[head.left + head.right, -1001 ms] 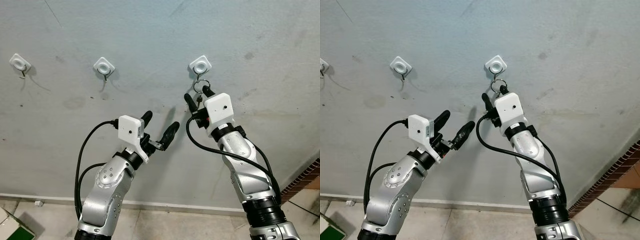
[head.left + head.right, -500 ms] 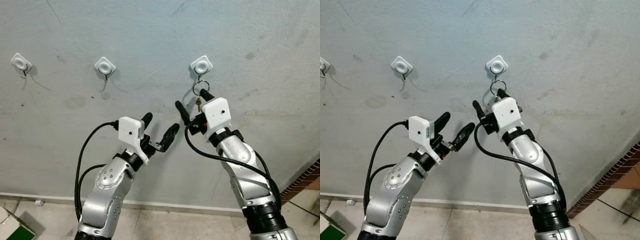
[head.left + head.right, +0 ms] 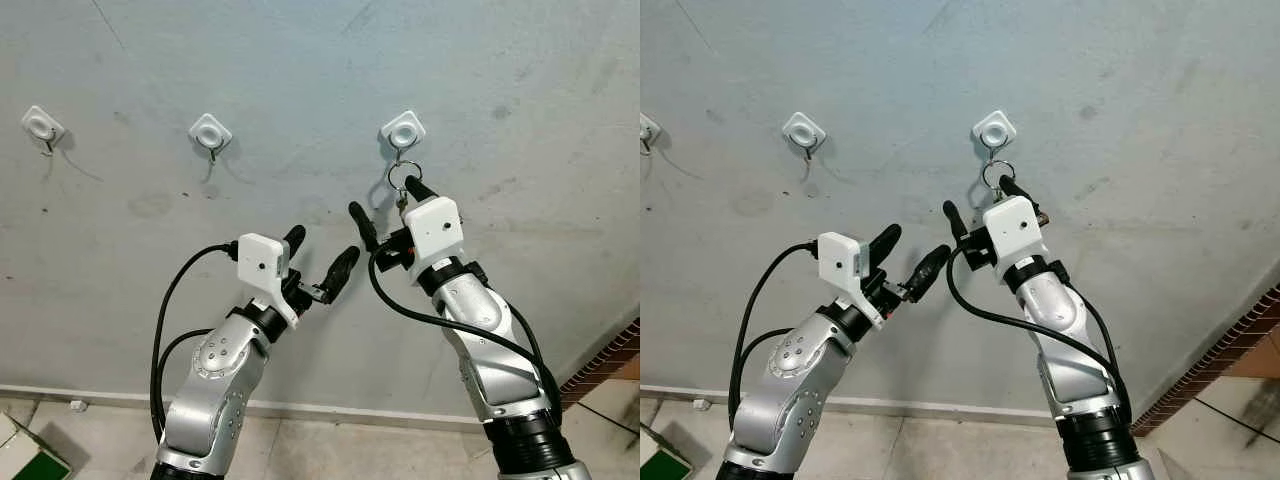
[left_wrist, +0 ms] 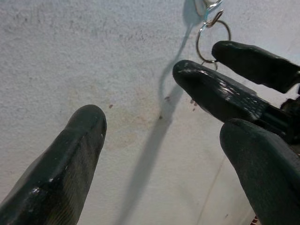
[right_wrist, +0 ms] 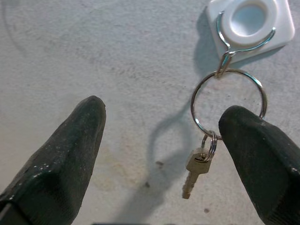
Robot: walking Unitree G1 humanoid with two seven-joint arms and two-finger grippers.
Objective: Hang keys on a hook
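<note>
- One key ring [image 5: 228, 104] already hangs on the rightmost hook [image 5: 246, 28], at 12 o'clock from the right hand [image 3: 384, 202]; hanging looks done, only withdrawal left
- Right hand open, gripping nothing; left hand [image 3: 318, 250] open, idle
- Small brass key [image 5: 194, 170] dangles from the ring, free against the wall

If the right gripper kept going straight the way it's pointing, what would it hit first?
Most likely the grey plaster wall. The open right gripper points at it, with the silver key ring on the white wall hook touching one finger; depth is unclear.
</note>
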